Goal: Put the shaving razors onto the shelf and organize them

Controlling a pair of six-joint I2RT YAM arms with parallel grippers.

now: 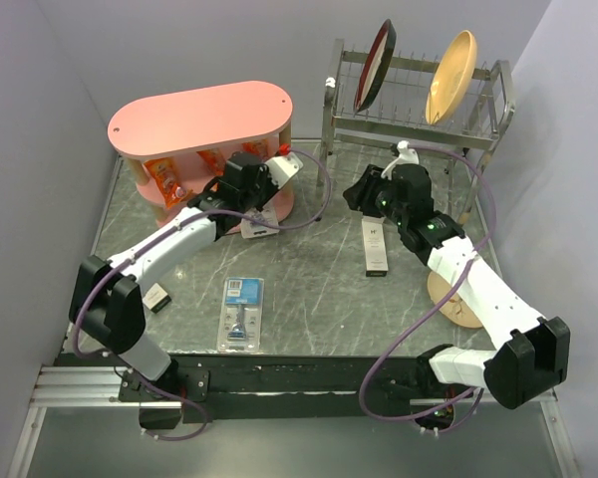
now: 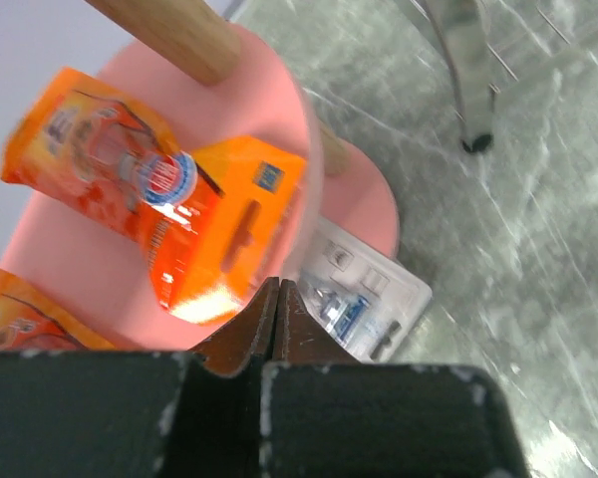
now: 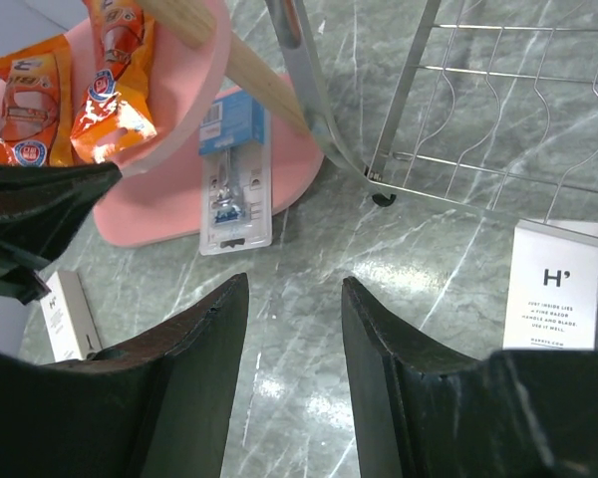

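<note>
At the bottom of the shelf (image 1: 199, 119), 1 razor pack (image 3: 234, 169) lies partly on the pink board, its low end poking off onto the table (image 1: 319, 289). So the job's abt half done.

The 2nd razor pack (image 1: 241, 314) lies flat on the table at 6 o'clock from the shelf, not picked up yet.

Your L gripper (image 2: 277, 289) is pinched shut w/ nothing in it. The 1st pack is just beside its tips, at 3 o'clock in its wrist view. Your R gripper (image 3: 294, 284) is half open, holding nothing. That pack is at 11 o'clock in its wrist view, well apart.
</note>
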